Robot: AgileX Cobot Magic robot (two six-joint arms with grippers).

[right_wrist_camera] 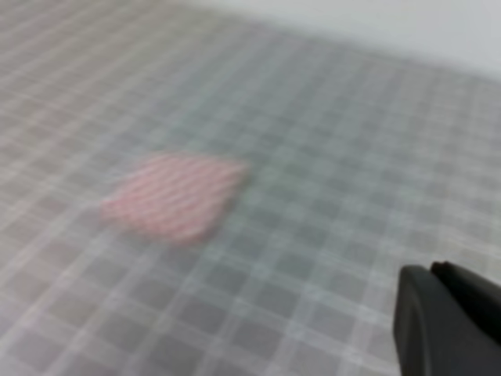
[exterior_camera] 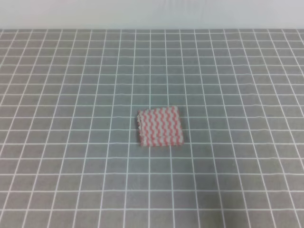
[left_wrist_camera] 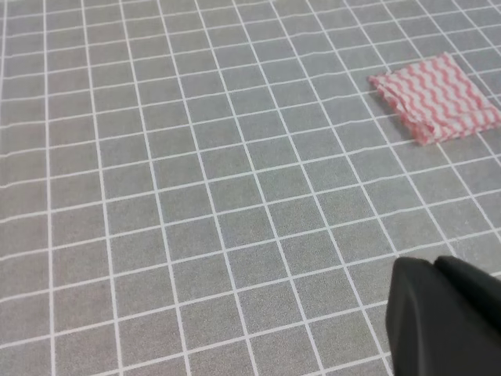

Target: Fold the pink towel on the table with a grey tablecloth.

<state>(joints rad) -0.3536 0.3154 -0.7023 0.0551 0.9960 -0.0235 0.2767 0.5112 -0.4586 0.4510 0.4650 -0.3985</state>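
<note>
The pink towel [exterior_camera: 160, 126] lies flat near the middle of the table with a grey tablecloth [exterior_camera: 71, 95], as a small compact square with layered edges along its left and front sides. Neither arm shows in the high view. The left wrist view has the towel [left_wrist_camera: 434, 98] at the upper right, far from the black part of my left gripper [left_wrist_camera: 446, 317] in the bottom right corner. The right wrist view is blurred; the towel [right_wrist_camera: 176, 196] sits left of centre, away from the black part of my right gripper [right_wrist_camera: 450, 321]. Nothing touches the towel.
The grid-lined cloth [left_wrist_camera: 196, 196] stretches in all directions around the towel. A pale wall [exterior_camera: 152, 14] runs along the table's far edge. No other objects are in view.
</note>
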